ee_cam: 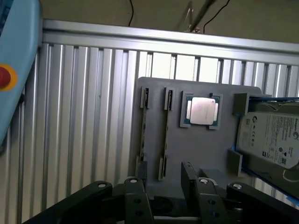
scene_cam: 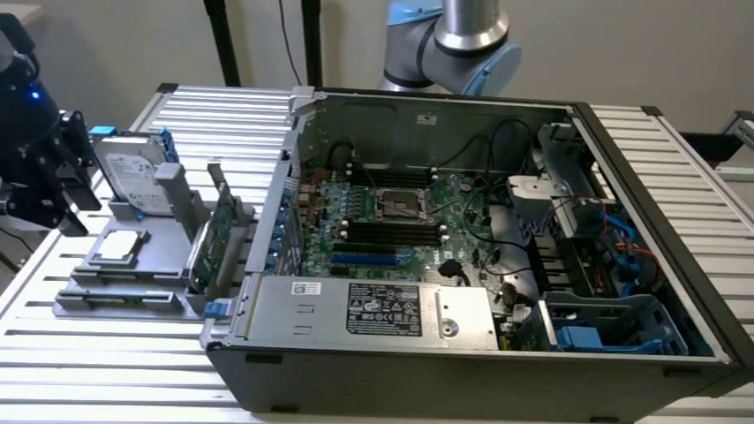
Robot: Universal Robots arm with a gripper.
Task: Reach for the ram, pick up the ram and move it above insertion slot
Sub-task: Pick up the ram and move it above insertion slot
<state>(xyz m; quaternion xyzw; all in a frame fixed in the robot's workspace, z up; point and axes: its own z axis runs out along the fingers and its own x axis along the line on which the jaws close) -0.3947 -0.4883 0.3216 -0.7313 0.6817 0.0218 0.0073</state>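
The ram [ee_cam: 167, 133] stands on edge in a grey holder plate [ee_cam: 205, 149], so it looks like a thin pale strip. A second thin board [ee_cam: 143, 126] stands parallel beside it. My gripper [ee_cam: 163, 186] is open and holds nothing. Its two black fingers [ee_cam: 189, 179] hang apart above the near end of the ram. In the exterior view the gripper [scene_cam: 71, 190] hovers at the left, beside the holder plate [scene_cam: 118, 296]. The motherboard's black insertion slots [scene_cam: 389, 234] lie inside the open computer case [scene_cam: 471, 353].
On the holder plate sit a processor chip [ee_cam: 202, 111] and a hard drive [ee_cam: 271, 135]. A wider green card with a metal bracket [scene_cam: 212, 238] stands at the plate's case side. The ribbed metal table [scene_cam: 106, 371] extends around. A teach pendant with a red button [ee_cam: 3, 77] lies nearby.
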